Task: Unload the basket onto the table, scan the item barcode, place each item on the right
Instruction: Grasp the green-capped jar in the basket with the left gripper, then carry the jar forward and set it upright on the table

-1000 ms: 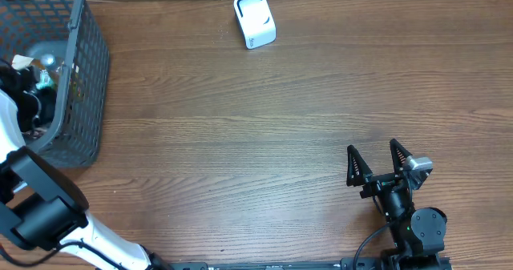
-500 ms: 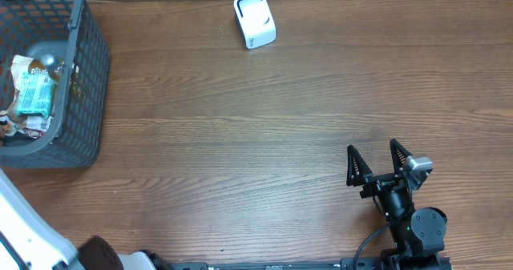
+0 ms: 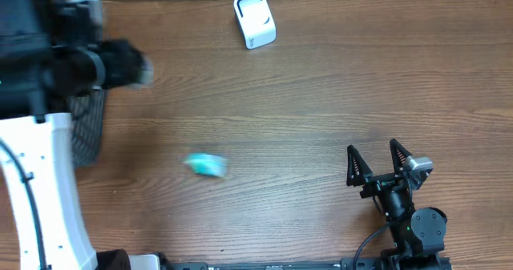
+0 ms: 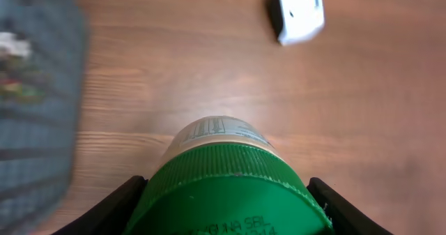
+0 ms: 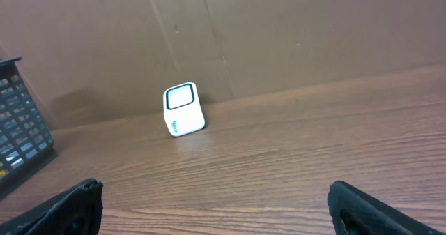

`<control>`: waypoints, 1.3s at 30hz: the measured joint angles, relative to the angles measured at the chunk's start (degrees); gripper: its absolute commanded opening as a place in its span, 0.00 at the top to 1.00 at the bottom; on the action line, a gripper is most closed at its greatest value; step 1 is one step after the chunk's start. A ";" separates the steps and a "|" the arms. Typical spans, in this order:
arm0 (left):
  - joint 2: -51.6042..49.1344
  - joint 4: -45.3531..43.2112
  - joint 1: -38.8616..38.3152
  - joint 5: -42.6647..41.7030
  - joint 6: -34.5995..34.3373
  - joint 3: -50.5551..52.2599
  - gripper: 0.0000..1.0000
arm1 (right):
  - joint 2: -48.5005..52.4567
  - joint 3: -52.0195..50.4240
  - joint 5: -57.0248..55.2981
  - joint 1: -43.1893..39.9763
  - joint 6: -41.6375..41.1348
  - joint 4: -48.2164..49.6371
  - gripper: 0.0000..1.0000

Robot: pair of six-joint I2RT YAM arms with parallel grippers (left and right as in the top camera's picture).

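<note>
Green-capped jar [image 4: 230,193] pinched in left tool [image 4: 226,183], right tool [image 3: 373,150] spread idle: label [image 4: 212,129] (barcode not discernible) should be presented squarely to scanner [image 4: 300,12] near far edge of counter [image 3: 337,86].

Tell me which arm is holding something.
The left one: the left fingers clamp a green-lidded jar, while the right fingers stand open and empty.
</note>
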State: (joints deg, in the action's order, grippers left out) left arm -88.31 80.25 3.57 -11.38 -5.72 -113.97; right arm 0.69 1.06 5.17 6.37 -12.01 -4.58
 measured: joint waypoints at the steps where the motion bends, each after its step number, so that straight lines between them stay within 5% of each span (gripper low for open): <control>1: -0.15 0.46 -2.01 0.79 -0.11 0.00 0.79 | 0.00 0.00 0.00 0.00 -0.04 0.00 0.00; 9: -5.38 2.69 -15.85 5.79 -2.62 0.00 0.78 | 0.00 0.00 0.00 0.00 -0.02 0.02 0.00; 20: -19.37 2.03 -24.68 7.17 -13.57 0.00 0.75 | 0.00 0.00 0.02 0.00 0.00 0.00 0.00; 39: -36.57 -11.78 -38.16 12.44 -21.46 0.00 0.67 | 0.00 0.00 0.02 0.00 0.00 0.02 0.00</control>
State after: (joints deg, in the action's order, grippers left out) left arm -124.88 68.47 -34.59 1.06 -27.18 -113.97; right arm 0.69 1.06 5.19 6.37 -12.01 -4.56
